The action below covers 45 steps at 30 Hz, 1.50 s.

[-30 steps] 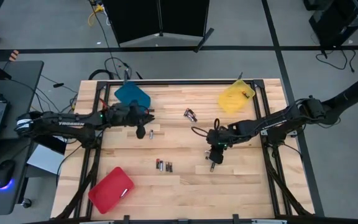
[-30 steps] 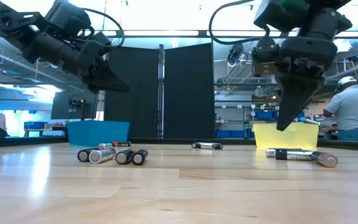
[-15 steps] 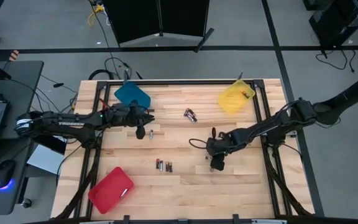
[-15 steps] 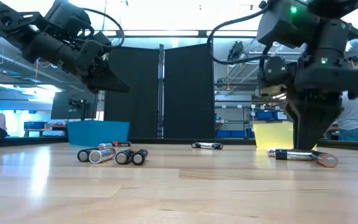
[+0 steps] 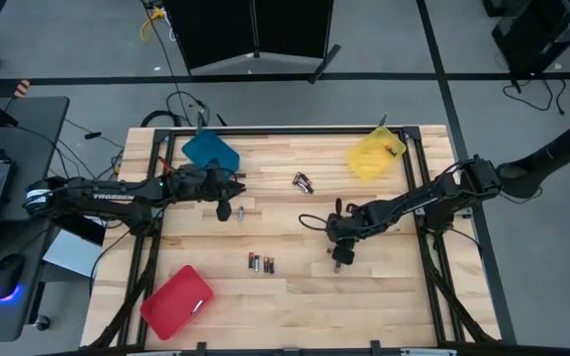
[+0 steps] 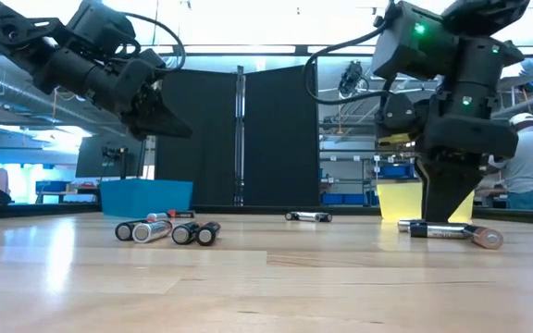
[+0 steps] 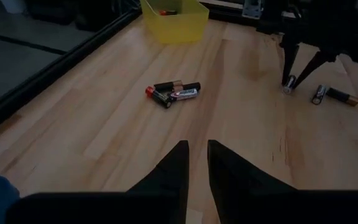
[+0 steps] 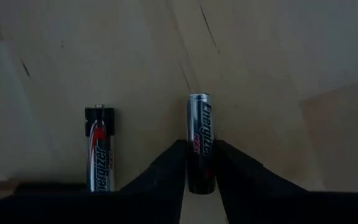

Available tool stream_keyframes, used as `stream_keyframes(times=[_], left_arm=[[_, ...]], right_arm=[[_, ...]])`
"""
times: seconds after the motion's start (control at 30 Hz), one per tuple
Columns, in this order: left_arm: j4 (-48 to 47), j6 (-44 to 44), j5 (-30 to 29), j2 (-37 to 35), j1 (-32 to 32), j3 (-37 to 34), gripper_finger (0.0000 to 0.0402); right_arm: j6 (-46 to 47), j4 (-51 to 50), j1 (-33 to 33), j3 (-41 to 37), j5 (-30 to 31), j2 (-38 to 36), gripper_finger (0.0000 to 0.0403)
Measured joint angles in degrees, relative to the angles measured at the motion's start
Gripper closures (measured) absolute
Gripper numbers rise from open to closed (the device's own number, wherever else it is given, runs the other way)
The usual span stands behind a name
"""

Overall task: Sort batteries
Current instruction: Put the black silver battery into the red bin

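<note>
Two small cylindrical batteries lie side by side on the pale wooden desk (image 5: 295,297) right under the right claw (image 5: 337,259). In the right wrist view, the silver-and-black battery marked Energizer (image 8: 198,142) sits between that claw's two dark fingers (image 8: 166,171), which press against its sides, so the claw is clamped on it at desk level. The black-and-red battery (image 8: 99,155) lies parallel just beside it, outside the fingers. From the low view the right claw (image 6: 447,215) reaches straight down to the pair, in front of the yellow plastic tray (image 6: 415,201).

The left claw (image 5: 228,210) hangs above the desk near the blue plastic tray (image 5: 211,150), its fingers (image 7: 174,165) nearly together with only a thin gap and nothing between them. A single small battery (image 5: 241,212) lies just beside it.

A row of four small batteries (image 5: 261,264) lies near the desk's middle, well apart from both claws. Another small cluster of dark and red-tipped batteries (image 5: 303,182) lies between the blue tray and the yellow tray (image 5: 374,155), which holds one small cell. The red plastic tray (image 5: 176,301) sits at the near left corner with one small cell in it.

A person in a white shirt (image 6: 531,166) stands in the room beyond the desk.
</note>
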Motion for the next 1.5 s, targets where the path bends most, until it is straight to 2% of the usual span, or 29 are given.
stream_keyframes(times=[0.13, 0.33, 0.47, 0.6, 0.83, 1.1, 1.3, 1.5], left_arm=[[0.3, -0.97, -0.01, 0.0, 0.0, 0.0, 0.0337], [5.61, -2.17, 1.18, 1.01, -0.51, -0.01, 0.0337], [19.54, -2.28, 5.26, 3.73, -1.22, -1.81, 0.0346], [34.52, -3.54, 10.1, 8.4, -1.38, -3.39, 0.0363], [49.81, -3.87, 14.06, 15.49, -1.44, -3.33, 0.0363], [52.62, -4.09, 17.97, 20.81, -2.23, 2.32, 0.0305], [52.49, -3.55, 17.62, 25.74, -4.11, 6.55, 0.0256], [52.56, -3.06, 15.3, 29.03, -4.22, 8.99, 0.0236]], right_arm=[[-1.73, -0.65, -0.08, -0.09, 0.24, -0.52, 0.034], [-7.75, 4.22, -1.55, -0.66, 0.3, -2.01, 0.0342], [-13.26, 15.75, -4.27, -0.48, 1.84, -3.3, 0.0343], [-20.43, 32.0, -7.47, -0.48, 1.69, -3.19, 0.0343], [-27.91, 56.85, -11.67, -0.42, -0.89, -3.27, 0.0343], [-30.99, 63.29, -13.64, -0.39, -3.64, -3.28, 0.0342], [-32.75, 65.2, -13.64, -0.37, -3.67, -3.28, 0.0342], [-33.54, 66.29, -13.6, -0.35, -3.72, -3.28, 0.0342]])
